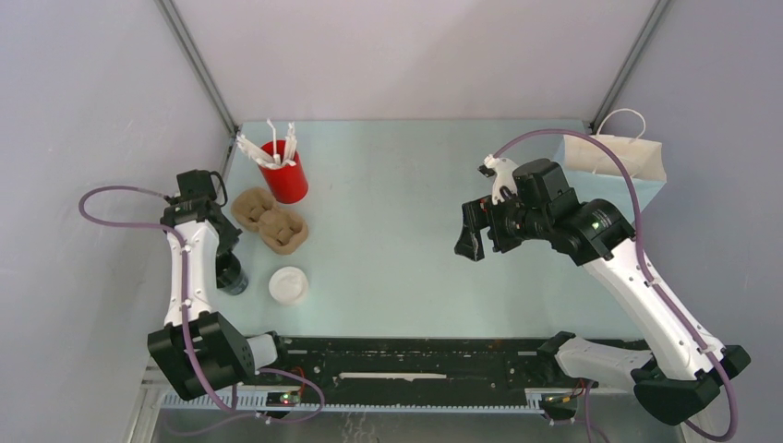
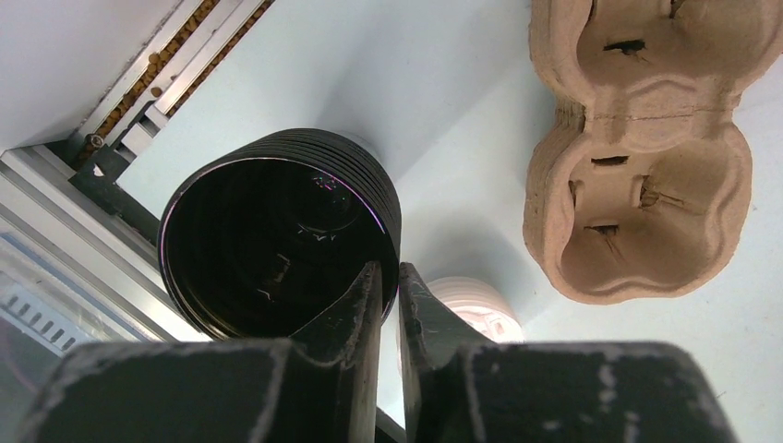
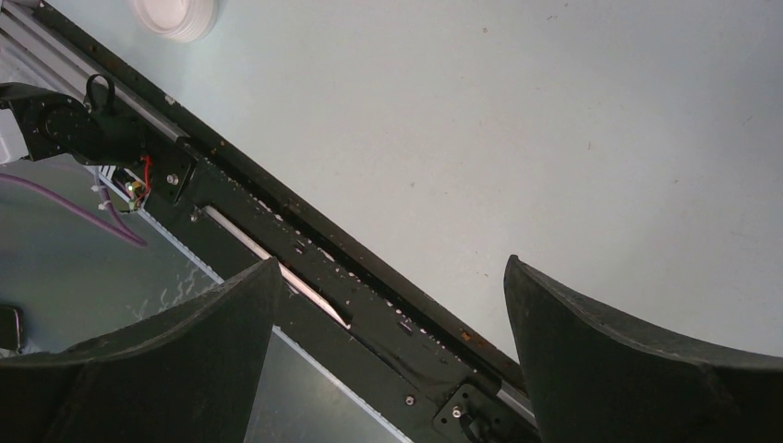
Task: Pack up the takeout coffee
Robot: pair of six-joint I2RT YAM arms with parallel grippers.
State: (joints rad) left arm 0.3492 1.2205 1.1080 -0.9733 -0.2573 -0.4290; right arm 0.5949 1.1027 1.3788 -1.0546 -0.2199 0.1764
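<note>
Coffee cup (image 2: 277, 242) is standing open-mouthed on the table (image 1: 397, 194) directly beneath the left gripper (image 2: 390, 277). That gripper's fingers are sitting almost together across the rim, one inside the mouth and one outside, pinching the black wall between them. The white lid (image 1: 288, 284) is lying flat just to the right of that gripper, apart from the cup, so nothing is capping the drink yet. The right gripper (image 3: 390, 268) is hanging over bare table with its jaws spread wide, carrying nothing. The paper bag (image 1: 614, 157) is standing beyond it and to its right, well apart from the cup. The packing is looking barely started: the cup is being gripped, while lidding it, carrying it across and lowering it into the bag are all waiting. A brown cup tray (image 1: 270, 219) and a red cup (image 1: 286, 175) of white straws are sitting just beyond the left gripper. The surface is showing as pale, matte blue-green, with plain grey walls enclosing it.
</note>
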